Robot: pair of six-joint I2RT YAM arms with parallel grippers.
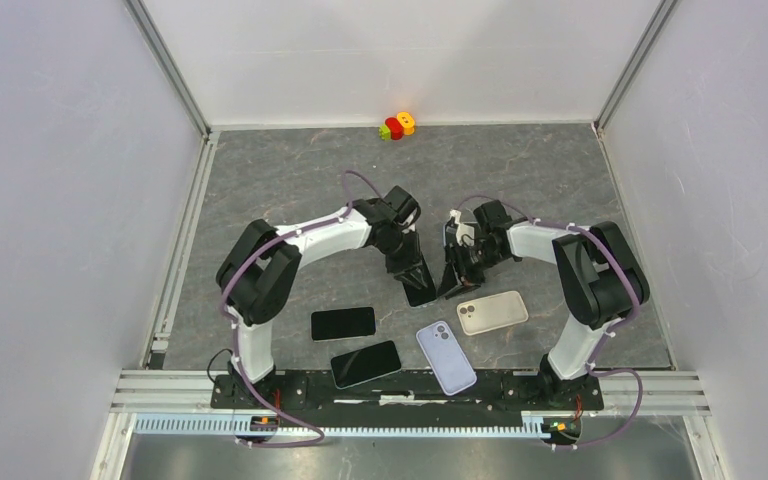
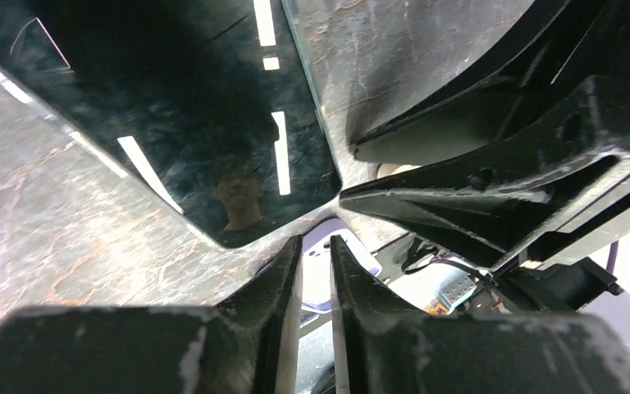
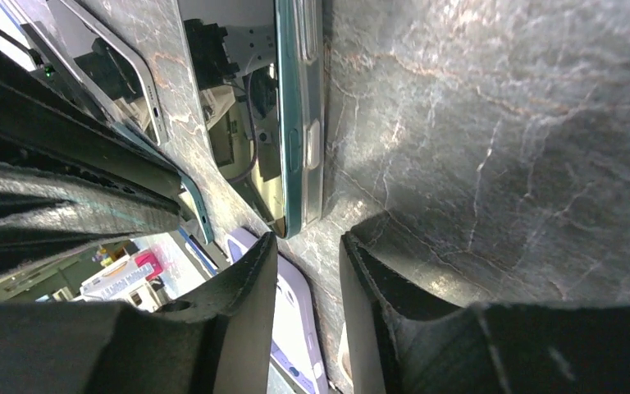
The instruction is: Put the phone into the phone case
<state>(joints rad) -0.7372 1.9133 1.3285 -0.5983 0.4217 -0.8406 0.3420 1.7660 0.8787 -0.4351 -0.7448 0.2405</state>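
A phone with a glossy black screen [image 1: 420, 290] [image 2: 213, 107] lies at the table's middle, between my two grippers. In the right wrist view its side [image 3: 299, 123] shows a teal rim with side buttons and, outside it, a clear layer, which looks like the phone case. I cannot tell how far the phone sits in it. My left gripper [image 1: 412, 270] [image 2: 316, 242] is at the phone's near corner, its jaws a narrow slit apart with nothing between them. My right gripper [image 1: 455, 280] [image 3: 308, 238] is just off the phone's end, open and empty.
Near the front edge lie two black phones [image 1: 343, 323] [image 1: 365, 363], a lavender phone back [image 1: 446, 357] [image 2: 317, 267] [image 3: 293, 324] and a beige one [image 1: 492, 312]. A small coloured toy [image 1: 397, 125] sits at the back wall. White walls enclose the table.
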